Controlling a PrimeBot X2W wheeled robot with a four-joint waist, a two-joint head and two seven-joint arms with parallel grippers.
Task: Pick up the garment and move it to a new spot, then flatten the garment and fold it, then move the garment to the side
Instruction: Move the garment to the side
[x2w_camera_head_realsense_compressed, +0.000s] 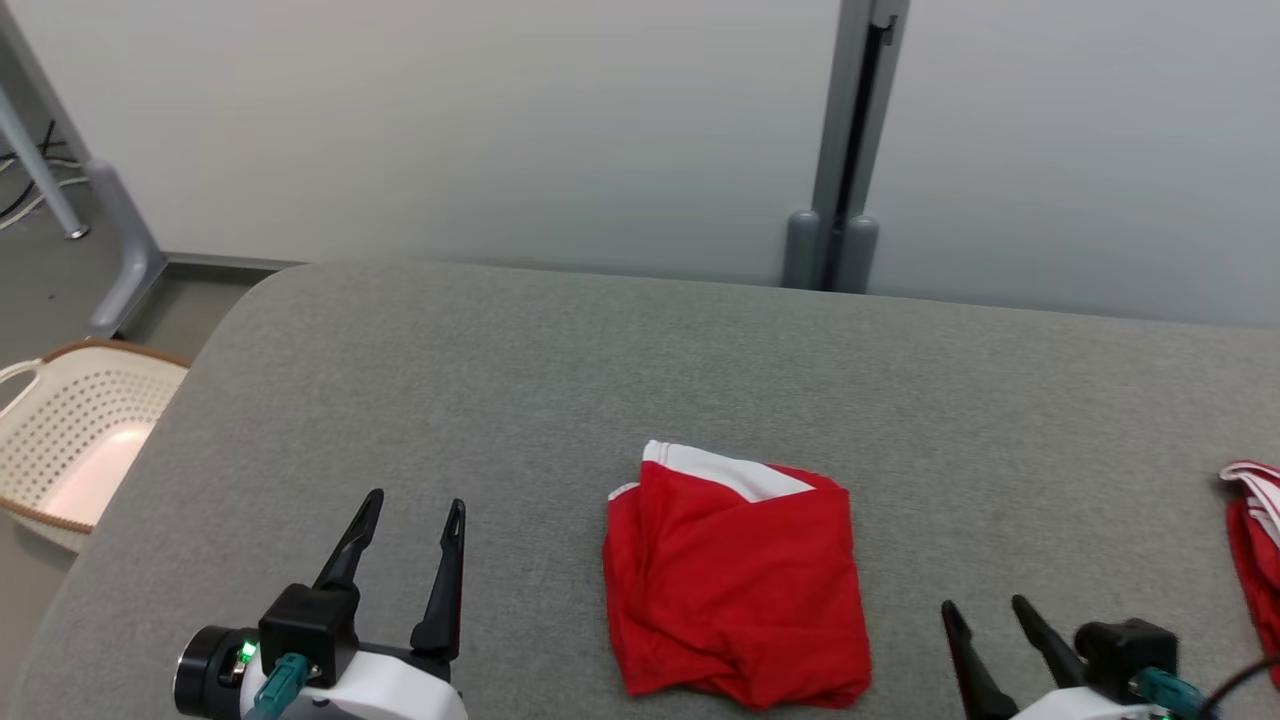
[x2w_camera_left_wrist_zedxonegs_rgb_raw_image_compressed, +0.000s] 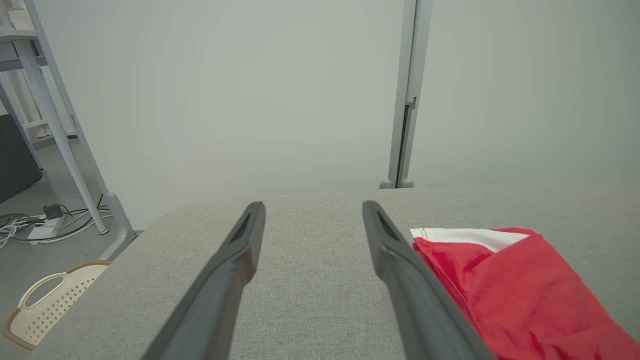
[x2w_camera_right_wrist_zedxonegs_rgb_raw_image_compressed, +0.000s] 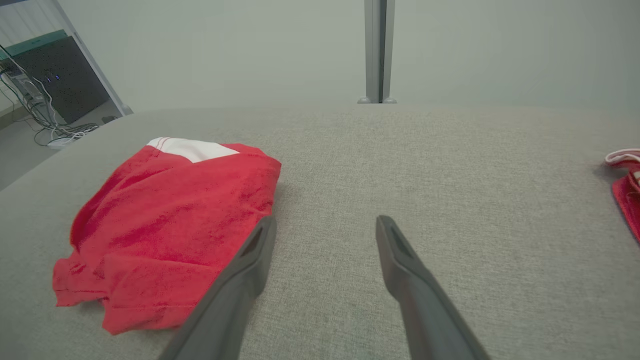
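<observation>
The bench (x2w_camera_head_realsense_compressed: 500, 350) is covered in grey woven fabric, with a rounded far-left corner. A red garment (x2w_camera_head_realsense_compressed: 735, 590) with a white band lies folded in a rough square near its front edge, and a second red-and-white cloth (x2w_camera_head_realsense_compressed: 1258, 550) lies well apart at the right.

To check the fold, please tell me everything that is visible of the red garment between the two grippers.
The red garment is folded into a rough rectangle of soft-looking cloth, with a white band at its far edge and a rumpled near edge. It lies flat on the grey table between the left gripper and the right gripper; both are open and neither touches it.
</observation>
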